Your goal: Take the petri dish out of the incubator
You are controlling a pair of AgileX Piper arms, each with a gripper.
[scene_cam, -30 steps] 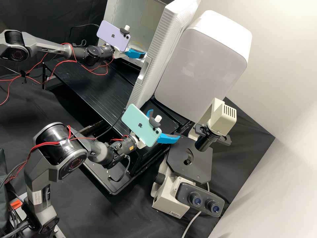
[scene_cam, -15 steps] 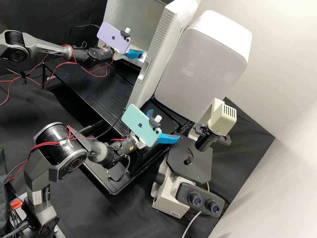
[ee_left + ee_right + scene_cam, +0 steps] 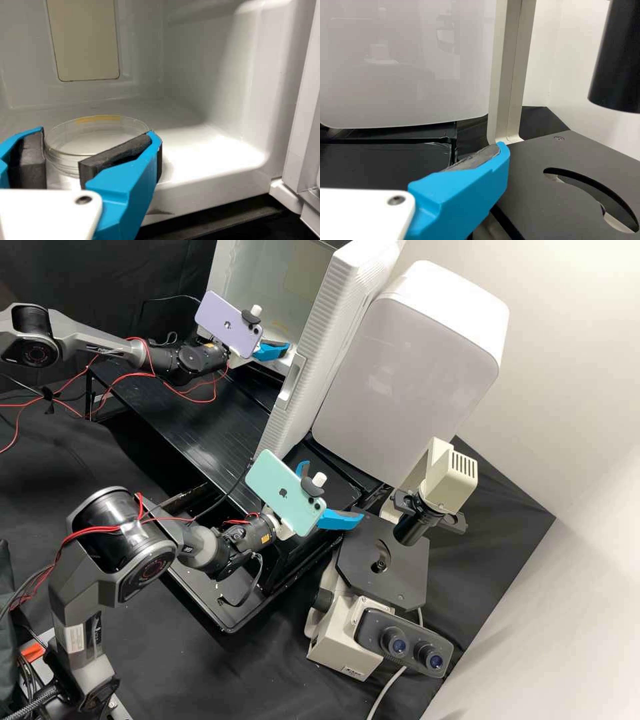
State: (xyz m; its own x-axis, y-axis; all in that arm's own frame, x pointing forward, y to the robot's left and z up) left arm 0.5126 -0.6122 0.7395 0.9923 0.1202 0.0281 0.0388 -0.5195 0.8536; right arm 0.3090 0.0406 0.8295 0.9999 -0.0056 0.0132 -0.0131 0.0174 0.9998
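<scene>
The left hand is clamped on a clear, shallow, round plastic petri dish. Its dark foam pads are pressed against opposite sides of the dish wall. The dish rests between them on the floor of the white incubator, near the front edge. It is judged light, stiff, slick and easily cracked, perhaps with a loose lid, so it is best held low on the wall, kept level and squeezed gently. Beyond the hand, a beige panel is set into the chamber's back wall. Beside the hand, the ribbed white door stands open, close to any way out. Below the hand lies the chamber's white floor. The right hand is well apart, by a grey microscope; whether it is apart or together cannot be told.
</scene>
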